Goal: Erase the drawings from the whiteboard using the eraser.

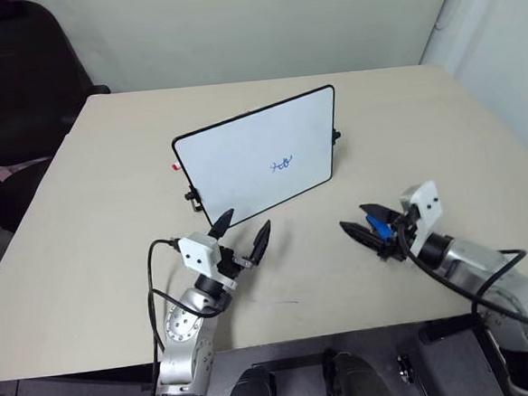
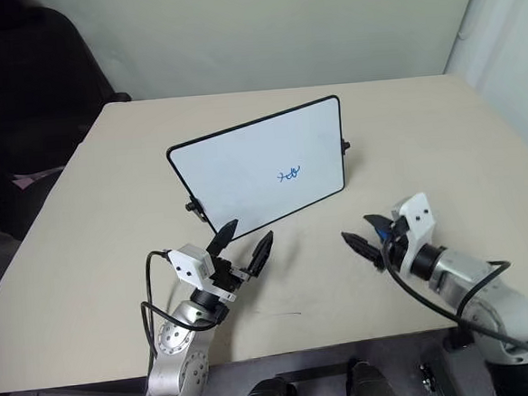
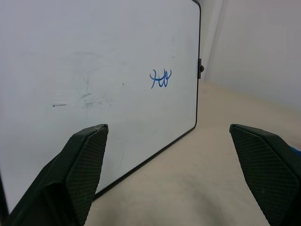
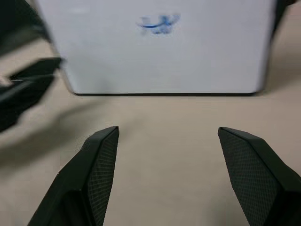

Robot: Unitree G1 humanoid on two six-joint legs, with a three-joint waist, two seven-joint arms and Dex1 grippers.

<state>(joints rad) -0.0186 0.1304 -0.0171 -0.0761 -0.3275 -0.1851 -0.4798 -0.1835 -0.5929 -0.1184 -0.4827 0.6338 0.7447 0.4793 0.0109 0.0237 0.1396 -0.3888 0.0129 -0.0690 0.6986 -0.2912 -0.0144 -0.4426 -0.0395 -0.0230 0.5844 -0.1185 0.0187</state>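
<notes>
Both pincers released: left pincer [image 1: 245,235], right pincer [image 1: 364,225]. The eraser [image 1: 376,223] sat at the right one, grip unclear to me. The whiteboard [image 1: 243,154] stood on the counter [image 1: 87,265]. The drawings [image 1: 282,165] were at 10 o'clock from the right pincer, and the left was nearer.

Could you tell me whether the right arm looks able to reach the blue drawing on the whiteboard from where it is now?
Probably yes: bare table lies between the right pincer and the upright whiteboard, and the drawing faces it unobstructed. The left pincer sits off to the side.
</notes>
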